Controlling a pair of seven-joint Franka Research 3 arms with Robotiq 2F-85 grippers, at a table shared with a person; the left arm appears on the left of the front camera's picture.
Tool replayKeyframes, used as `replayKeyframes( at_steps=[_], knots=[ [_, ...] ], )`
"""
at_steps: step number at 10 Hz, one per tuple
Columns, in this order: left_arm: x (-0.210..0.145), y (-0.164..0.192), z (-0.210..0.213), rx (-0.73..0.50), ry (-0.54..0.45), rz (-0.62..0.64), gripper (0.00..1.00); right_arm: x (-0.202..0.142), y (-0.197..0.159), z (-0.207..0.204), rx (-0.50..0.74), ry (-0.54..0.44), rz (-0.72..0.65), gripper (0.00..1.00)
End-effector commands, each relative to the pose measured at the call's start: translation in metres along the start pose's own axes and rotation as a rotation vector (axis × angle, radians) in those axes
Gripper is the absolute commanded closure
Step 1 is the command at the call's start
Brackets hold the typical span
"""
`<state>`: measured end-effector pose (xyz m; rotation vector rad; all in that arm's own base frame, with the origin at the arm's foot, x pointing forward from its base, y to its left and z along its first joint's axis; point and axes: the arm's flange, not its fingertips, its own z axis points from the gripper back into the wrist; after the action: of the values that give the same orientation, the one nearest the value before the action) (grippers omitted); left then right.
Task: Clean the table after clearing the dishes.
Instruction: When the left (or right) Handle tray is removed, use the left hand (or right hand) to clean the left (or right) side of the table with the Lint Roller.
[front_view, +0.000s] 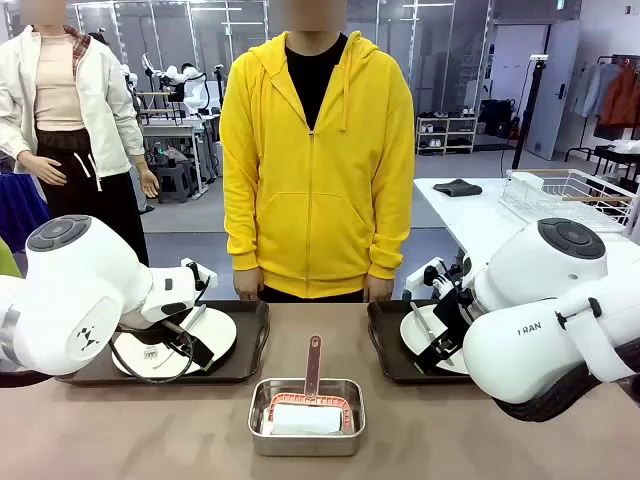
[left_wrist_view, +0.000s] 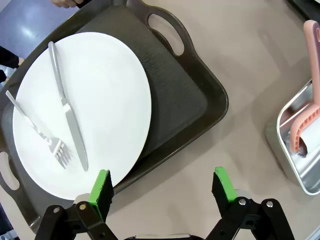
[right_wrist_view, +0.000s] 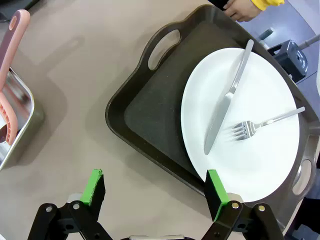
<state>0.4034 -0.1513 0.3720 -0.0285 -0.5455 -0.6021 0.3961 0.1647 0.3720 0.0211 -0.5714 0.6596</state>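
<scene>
White plates (left_wrist_view: 105, 100) (right_wrist_view: 260, 145), two; dark trays (left_wrist_view: 185, 100) (right_wrist_view: 150, 115), two; steel pan (front_view: 258, 425), seemingly one scrubber (front_view: 313, 365)

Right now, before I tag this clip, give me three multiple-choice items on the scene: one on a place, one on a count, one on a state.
1. Where does the steel pan stand?
A) on a tray
B) on the table, between the left tray and the right tray
C) on a wire rack

2. How many pieces of cutlery lie on the left tray's plate?
A) one
B) two
C) four

3. How does the left gripper stand?
A) open, holding nothing
B) shut on a spoon
C) shut on a cup

Key: B, the pan sits mid-table; B, one fork and one knife; A, its green pads stand wide apart.
</scene>
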Motion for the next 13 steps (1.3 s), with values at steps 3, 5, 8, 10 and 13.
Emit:
replayKeyframes(
  at_steps=[3,5,8,10,13],
  knots=[
    [0.0,0.0,0.0,0.0,0.0,0.0,0.0,0.0,0.0,0.0,0.0,0.0,0.0,0.0],
    [0.0,0.0,0.0,0.0,0.0,0.0,0.0,0.0,0.0,0.0,0.0,0.0,0.0,0.0],
    [0.0,0.0,0.0,0.0,0.0,0.0,0.0,0.0,0.0,0.0,0.0,0.0,0.0,0.0],
    [0.0,0.0,0.0,0.0,0.0,0.0,0.0,0.0,0.0,0.0,0.0,0.0,0.0,0.0],
    [0.011,0.037,0.025,-0.226,0.058,0.062,0.0,0.021,-0.032,0.017,0.165,0.018,-0.082,0.0]
  ],
)
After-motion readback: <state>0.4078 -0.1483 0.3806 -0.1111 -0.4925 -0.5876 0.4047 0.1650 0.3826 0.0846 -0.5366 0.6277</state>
